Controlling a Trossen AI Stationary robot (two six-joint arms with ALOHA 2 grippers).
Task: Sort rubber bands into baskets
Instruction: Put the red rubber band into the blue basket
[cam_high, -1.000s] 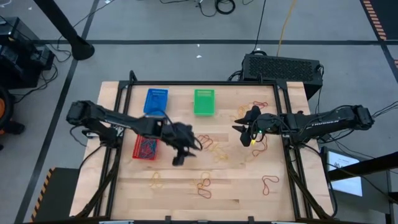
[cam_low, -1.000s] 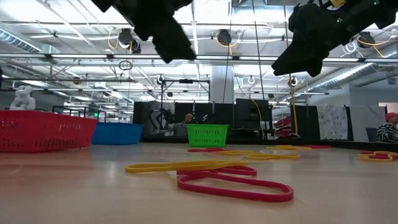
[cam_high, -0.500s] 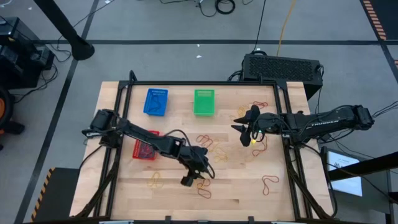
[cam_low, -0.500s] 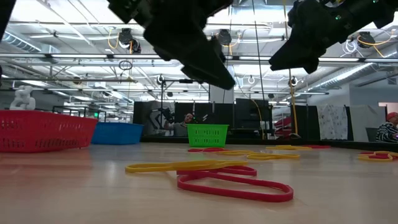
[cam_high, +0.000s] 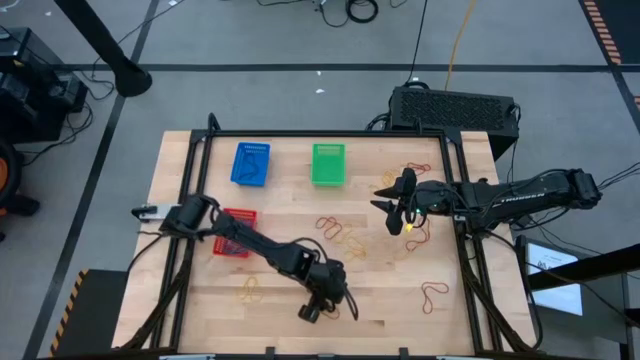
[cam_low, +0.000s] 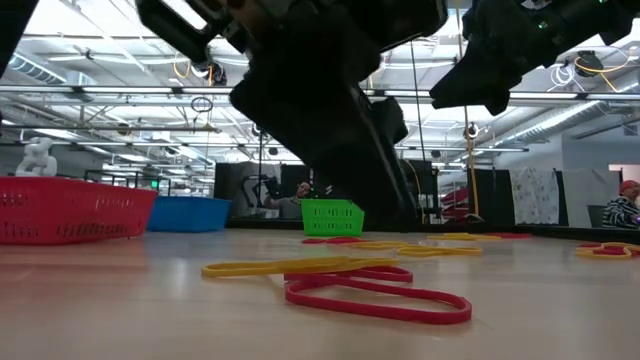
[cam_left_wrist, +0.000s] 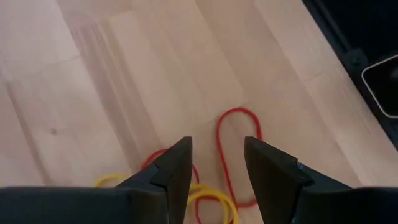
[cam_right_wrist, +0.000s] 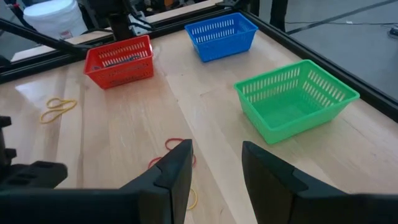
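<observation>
Three mesh baskets stand on the wooden table: blue (cam_high: 250, 163) and green (cam_high: 328, 163) at the far side, red (cam_high: 235, 232) at the left. Rubber bands lie scattered on the table. My left gripper (cam_high: 313, 310) is open and empty, low over a red band (cam_left_wrist: 233, 149) and a yellow band (cam_left_wrist: 208, 198) near the table's front centre; the red band (cam_low: 375, 293) and the yellow band (cam_low: 290, 267) also show in the low view. My right gripper (cam_high: 393, 207) is open and empty, held above the table right of centre, facing the baskets (cam_right_wrist: 295, 99).
More bands lie in the table's middle (cam_high: 340, 235), at the front left (cam_high: 250, 290), front right (cam_high: 433, 295) and far right (cam_high: 412, 168). A black box with a grille (cam_high: 455, 105) stands behind the table's far right edge. Dark frame rails (cam_high: 465, 230) run along the table's sides.
My left gripper has swung from beside the red basket toward the table's near edge and right, coming down low over the red and yellow bands at the front centre. It stays open.
</observation>
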